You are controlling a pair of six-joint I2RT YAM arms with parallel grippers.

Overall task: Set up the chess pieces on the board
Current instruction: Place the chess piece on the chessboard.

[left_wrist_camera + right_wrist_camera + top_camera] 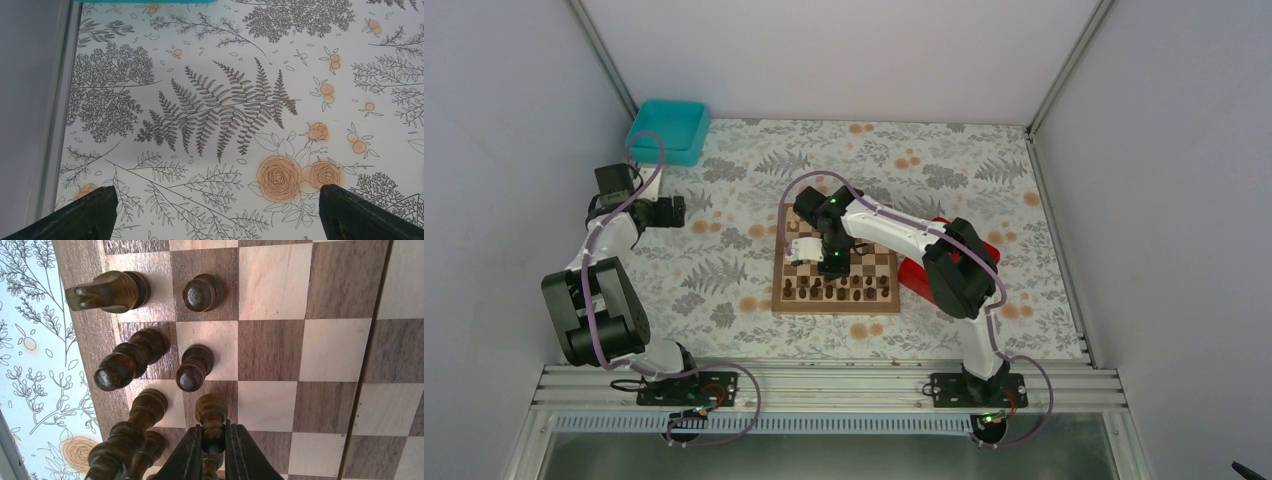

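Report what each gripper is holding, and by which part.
Right gripper pinches a dark chess piece by its head, with one end protruding toward the board. Left gripper is open and holds nothing.

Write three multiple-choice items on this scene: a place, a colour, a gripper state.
1. The red square tray lies: A) at the right edge of the square wooden chessboard B) left of it C) by the far wall.
2. Most of the small turned chess pieces are: A) cream B) dark brown C) red.
3. The right gripper is: A) open, empty B) shut on a dark chess piece C) out of view.
1A, red shows right of the board; 2B, most look dark brown; 3B, jaws clamp its head.
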